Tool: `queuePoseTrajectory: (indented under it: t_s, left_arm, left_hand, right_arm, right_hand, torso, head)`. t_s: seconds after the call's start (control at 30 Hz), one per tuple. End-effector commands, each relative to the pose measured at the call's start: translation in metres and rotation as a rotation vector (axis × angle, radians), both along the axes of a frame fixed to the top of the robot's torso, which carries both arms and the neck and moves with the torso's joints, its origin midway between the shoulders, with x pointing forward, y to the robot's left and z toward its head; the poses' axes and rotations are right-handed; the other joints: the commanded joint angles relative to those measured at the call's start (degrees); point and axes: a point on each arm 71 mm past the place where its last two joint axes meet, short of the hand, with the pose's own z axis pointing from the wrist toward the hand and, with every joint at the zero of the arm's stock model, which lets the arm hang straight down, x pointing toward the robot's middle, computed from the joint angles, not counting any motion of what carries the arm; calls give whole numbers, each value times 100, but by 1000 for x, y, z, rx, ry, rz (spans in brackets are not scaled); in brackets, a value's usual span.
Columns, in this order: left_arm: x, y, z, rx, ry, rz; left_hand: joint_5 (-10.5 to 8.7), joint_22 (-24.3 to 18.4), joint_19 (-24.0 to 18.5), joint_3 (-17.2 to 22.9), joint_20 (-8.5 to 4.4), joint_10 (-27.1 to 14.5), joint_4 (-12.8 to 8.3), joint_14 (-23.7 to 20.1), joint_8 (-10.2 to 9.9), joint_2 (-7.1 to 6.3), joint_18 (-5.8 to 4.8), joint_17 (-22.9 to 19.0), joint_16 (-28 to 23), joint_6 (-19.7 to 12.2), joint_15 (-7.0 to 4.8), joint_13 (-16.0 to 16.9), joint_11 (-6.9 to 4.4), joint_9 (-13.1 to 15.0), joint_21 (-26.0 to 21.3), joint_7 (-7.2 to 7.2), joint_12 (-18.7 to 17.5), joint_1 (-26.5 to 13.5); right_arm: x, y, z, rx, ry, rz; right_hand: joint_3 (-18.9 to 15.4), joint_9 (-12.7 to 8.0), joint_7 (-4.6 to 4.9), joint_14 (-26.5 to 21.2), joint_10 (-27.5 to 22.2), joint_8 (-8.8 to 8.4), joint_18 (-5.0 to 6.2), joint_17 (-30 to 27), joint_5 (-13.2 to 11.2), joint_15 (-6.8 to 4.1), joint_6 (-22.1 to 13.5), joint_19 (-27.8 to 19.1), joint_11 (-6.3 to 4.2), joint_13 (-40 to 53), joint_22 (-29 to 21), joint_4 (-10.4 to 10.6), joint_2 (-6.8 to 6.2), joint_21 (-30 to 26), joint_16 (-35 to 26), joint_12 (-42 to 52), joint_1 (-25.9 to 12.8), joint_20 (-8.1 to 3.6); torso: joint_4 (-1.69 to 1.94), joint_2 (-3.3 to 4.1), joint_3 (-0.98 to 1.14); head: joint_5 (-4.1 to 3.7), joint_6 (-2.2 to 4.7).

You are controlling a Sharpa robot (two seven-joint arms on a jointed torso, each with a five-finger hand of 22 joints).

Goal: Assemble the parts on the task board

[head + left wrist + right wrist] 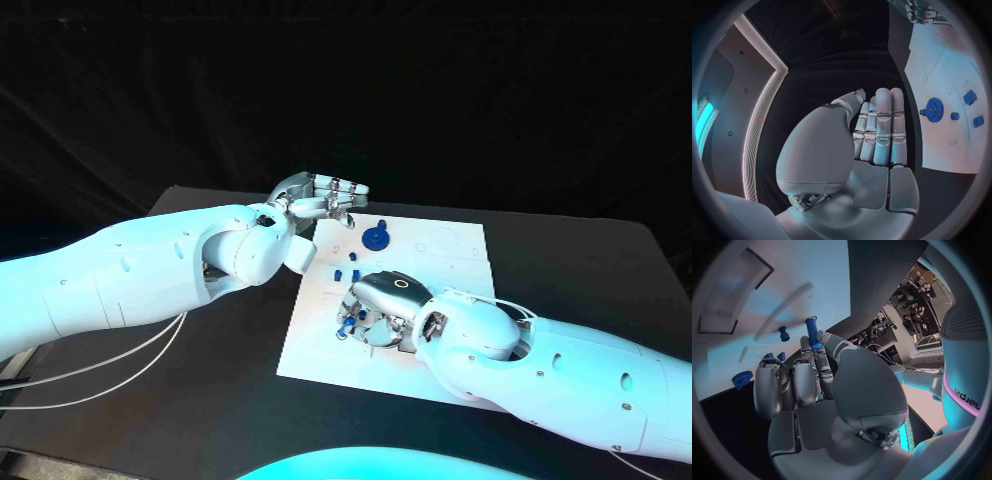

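Two hands share the task board (447, 300): the right hand (387, 300), near its six o'clock edge, pinches a blue peg (812, 332), ready, I judge, for careful seating; the left hand (320, 195) hovers flat and empty at eleven o'clock, beside the blue gear (375, 238).

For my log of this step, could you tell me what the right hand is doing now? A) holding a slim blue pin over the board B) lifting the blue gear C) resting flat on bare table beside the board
A: the right hand pinches a slim blue pin over the task board, while the blue gear lies apart on the board.
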Motion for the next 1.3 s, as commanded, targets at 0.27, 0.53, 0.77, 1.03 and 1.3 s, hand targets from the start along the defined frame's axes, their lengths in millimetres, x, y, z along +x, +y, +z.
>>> queuePoseTrajectory:
  t_s: [0.27,0.53,0.77,1.03,1.3]
  left_arm:
    - [-1,-2,1,-12,-3,-16]
    - [-1,-2,1,-12,-2,-16]
    - [-1,-1,2,-12,-2,-16]
    - [-1,-1,1,-11,-1,-16]
    - [-1,-1,1,-11,-1,-15]
  left_hand:
    - [18,-7,33,-27,22,-37,-7,-47,-21,26,73,-9,-24,-36,-8,6,5,-8,-27,2,36,21]
    - [18,-7,33,-27,22,-37,-7,-47,-21,26,73,-9,-24,-36,-8,6,5,-8,-27,2,36,21]
    - [18,-7,33,-27,22,-37,-7,-47,-21,26,73,-9,-24,-36,-8,6,5,-8,-27,2,36,21]
    - [18,-7,33,-27,22,-37,-7,-47,-21,26,73,-9,-24,-36,-8,6,5,-8,-27,2,36,21]
    - [17,-14,34,-39,26,-50,-5,-50,-20,31,72,-16,-28,-43,-4,9,9,-13,-37,6,48,19]
  right_arm:
    - [-2,4,-10,-46,10,19]
    - [-4,6,-11,-48,13,27]
    - [-5,8,-11,-36,17,38]
    - [-6,9,-9,-15,10,44]
    - [-6,7,-7,15,-9,34]
  right_hand:
    - [364,8,39,195,262,-11,-33,3,30,-3,-4,42,-222,13,967,-316,-4,36,36,26,40,4]
    - [355,10,39,193,262,-9,-30,-7,28,-2,-1,37,-222,17,964,-311,-11,26,31,24,20,6]
    - [159,-92,189,133,-257,-266,30,-202,284,139,-456,-125,-58,-94,836,-172,-248,-286,-97,-279,-339,97]
    - [-133,-163,180,70,-622,-343,118,-418,260,190,-749,-314,7,-194,660,-82,-450,-685,-247,-396,-544,180]
    - [-220,-171,186,62,-707,-327,141,-458,325,196,-777,-363,17,-211,608,-76,-445,-801,-271,-380,-531,193]
  torso:
    - [1,0,-1]
    - [0,2,-1]
    - [0,-2,-3]
    - [-4,-3,1]
    - [1,-1,4]
  head:
    - [14,-1]
    - [15,0]
    - [11,8]
    - [6,22]
    - [-11,33]
